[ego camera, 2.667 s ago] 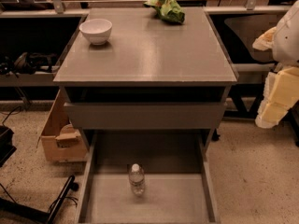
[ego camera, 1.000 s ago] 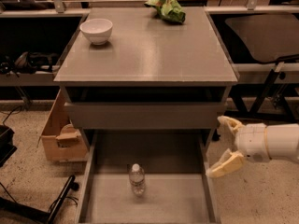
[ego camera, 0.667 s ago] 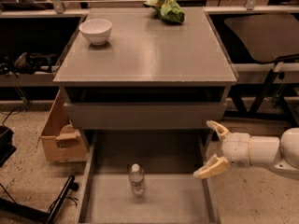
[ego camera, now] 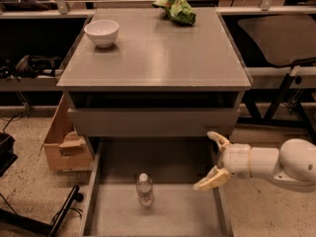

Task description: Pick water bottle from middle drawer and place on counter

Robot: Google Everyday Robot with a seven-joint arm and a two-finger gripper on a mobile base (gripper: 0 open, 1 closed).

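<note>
The water bottle, clear with a white cap, stands upright on the floor of the pulled-out middle drawer, left of its centre. My gripper comes in from the right on a white arm and is open, with its two cream fingers spread above the drawer's right side wall. It is to the right of the bottle, apart from it and holding nothing. The grey counter lies above and behind the drawer.
A white bowl sits at the counter's back left and a green bag at its back edge. A cardboard box stands on the floor left of the cabinet. A black stand lies at the lower left.
My arm has come down from the upper right and moved left, so the open gripper is now over the drawer's right wall. The bottle has not moved.
</note>
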